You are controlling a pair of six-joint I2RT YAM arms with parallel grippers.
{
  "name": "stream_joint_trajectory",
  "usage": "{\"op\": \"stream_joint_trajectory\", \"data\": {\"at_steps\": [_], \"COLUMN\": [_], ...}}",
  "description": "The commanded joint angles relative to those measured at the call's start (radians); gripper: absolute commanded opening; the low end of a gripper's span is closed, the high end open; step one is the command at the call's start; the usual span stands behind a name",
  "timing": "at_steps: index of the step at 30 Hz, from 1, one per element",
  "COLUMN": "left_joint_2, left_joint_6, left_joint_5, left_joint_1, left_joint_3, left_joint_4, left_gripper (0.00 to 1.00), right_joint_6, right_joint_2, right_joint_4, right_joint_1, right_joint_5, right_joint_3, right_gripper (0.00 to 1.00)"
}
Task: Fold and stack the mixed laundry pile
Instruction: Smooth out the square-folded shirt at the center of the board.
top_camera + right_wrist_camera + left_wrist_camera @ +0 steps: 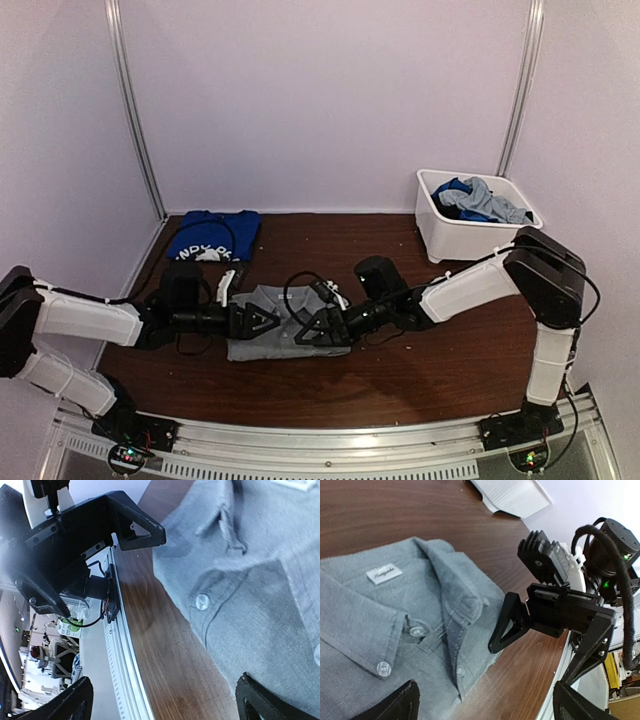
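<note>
Grey shirt [277, 345] lies folded, long axis left-right, collar toward back.

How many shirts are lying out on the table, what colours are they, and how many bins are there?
Blue shirt: 1
Grey shirt: 1
White bin: 1
Total: 3
The bunched cloth inside the bin, blue and grey, is too tangled to count.
</note>
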Motion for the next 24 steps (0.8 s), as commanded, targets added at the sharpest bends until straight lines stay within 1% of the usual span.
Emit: {"op": "stream_joint_trajectory", "data": {"at_steps": [1,5,8,10,11,13,14,17,19,20,22,24], "left_joint_2": [0.131,0.280,0.378,0.411,0.412,0.390,0.369,0.265,0.185,0.144,0.117,0.133], "left_joint_6": [-0.044,-0.053,-0.094,-0.097,-0.088,-0.065,-0.053,0.014,0.062,0.082,0.102,0.101], "left_joint_5": [0.014,-0.030,-0.003,-0.007,-0.017,-0.020,-0.014,0.003,0.004,-0.001,-0.025,-0.028], "left_joint_1": [0.000,0.027,0.084,0.104,0.105,0.106,0.105,0.101,0.101,0.101,0.103,0.116], "left_joint_3": [-0.020,-0.025,-0.067,-0.085,-0.088,-0.095,-0.094,-0.053,-0.009,0.021,0.079,0.120], "left_joint_4": [0.166,0.224,0.334,0.361,0.348,0.316,0.300,0.173,0.071,0.021,-0.049,-0.053], "left_gripper": [0.94,0.95,0.96,0.96,0.96,0.96,0.96,0.96,0.96,0.97,0.97,0.96], "right_joint_6": [0.093,0.124,0.138,0.149,0.153,0.157,0.140,0.059,0.017,-0.004,-0.043,-0.079], "right_joint_2": [0.060,0.133,0.182,0.203,0.203,0.170,0.132,-0.003,-0.061,-0.067,-0.045,0.000], "right_joint_4": [0.192,0.267,0.305,0.328,0.339,0.344,0.317,0.166,0.076,0.038,-0.027,-0.087], "right_joint_1": [-0.043,-0.092,-0.111,-0.117,-0.115,-0.112,-0.111,-0.121,-0.148,-0.163,-0.187,-0.201], "right_joint_5": [-0.067,-0.082,-0.080,-0.077,-0.078,-0.092,-0.100,-0.109,-0.107,-0.107,-0.105,-0.102], "right_joint_3": [-0.014,-0.065,-0.101,-0.121,-0.130,-0.141,-0.135,-0.080,-0.022,0.008,0.072,0.134], "right_gripper": [1.00,0.99,0.99,0.97,0.97,0.95,0.95,0.97,0.97,0.97,0.97,0.94]}}
